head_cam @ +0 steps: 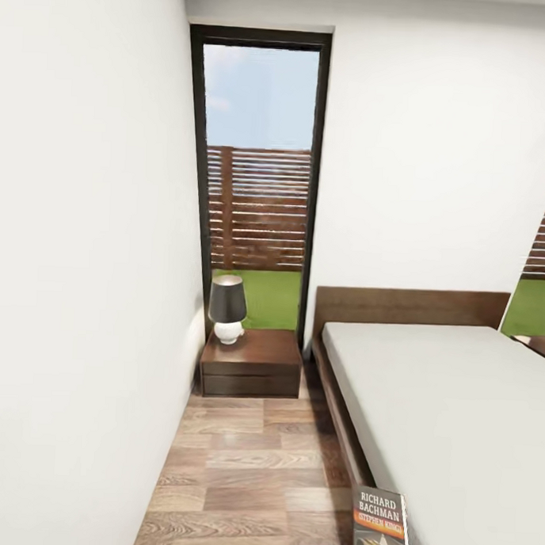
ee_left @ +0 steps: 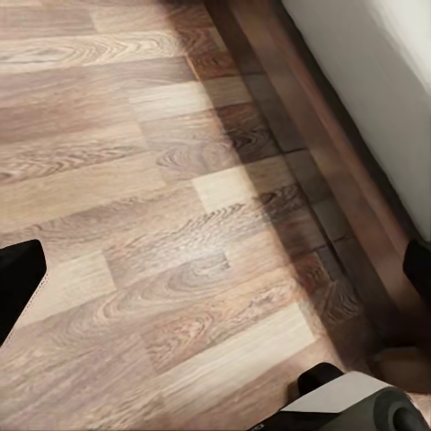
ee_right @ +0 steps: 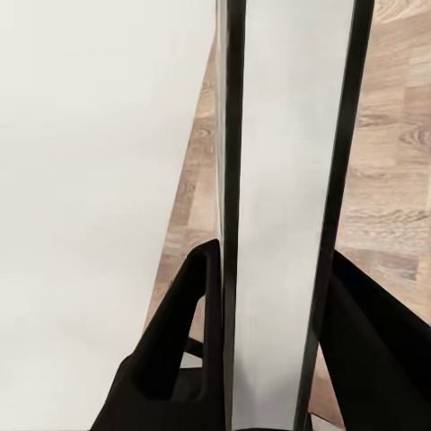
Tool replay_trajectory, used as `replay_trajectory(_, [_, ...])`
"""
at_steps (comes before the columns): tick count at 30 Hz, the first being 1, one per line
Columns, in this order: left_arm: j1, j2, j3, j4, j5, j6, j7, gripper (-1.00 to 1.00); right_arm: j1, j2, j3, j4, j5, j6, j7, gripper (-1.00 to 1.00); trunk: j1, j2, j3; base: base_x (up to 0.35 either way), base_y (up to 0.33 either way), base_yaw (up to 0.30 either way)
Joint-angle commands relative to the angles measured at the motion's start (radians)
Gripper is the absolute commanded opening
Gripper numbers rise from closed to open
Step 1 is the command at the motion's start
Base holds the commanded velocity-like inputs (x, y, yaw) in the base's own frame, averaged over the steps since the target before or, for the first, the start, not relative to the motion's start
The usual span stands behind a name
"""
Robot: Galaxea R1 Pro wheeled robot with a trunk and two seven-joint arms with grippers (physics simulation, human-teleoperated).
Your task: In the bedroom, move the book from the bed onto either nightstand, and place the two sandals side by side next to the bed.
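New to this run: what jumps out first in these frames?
The tall black-framed window at the far end of the aisle, with a dark lamp on the nightstand below it. The bed fills the right side. The book stands upright at the bottom, beside the bed's edge; in the right wrist view the right gripper is clamped on its edge.

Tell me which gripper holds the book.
The right gripper, fingers closed on the book's two faces; the left gripper is open over wood floor.
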Motion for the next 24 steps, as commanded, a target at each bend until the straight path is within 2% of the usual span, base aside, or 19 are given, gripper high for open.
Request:
replay_trajectory(1, [0.0,0.0,-0.002,0.001,-0.003,-0.006,0.001,1.0,-0.001,-0.001,0.005,0.0,-0.011,0.002,0.004,-1.0,0.001,0.0,0.0,0.322,0.027,0.0])
replay_trajectory(24, [0.0,0.0,-0.003,0.001,-0.003,-0.005,0.004,1.0,-0.001,-0.001,0.004,0.004,-0.013,0.002,0.002,-1.0,0.001,0.0,0.0,0.327,0.003,0.0])
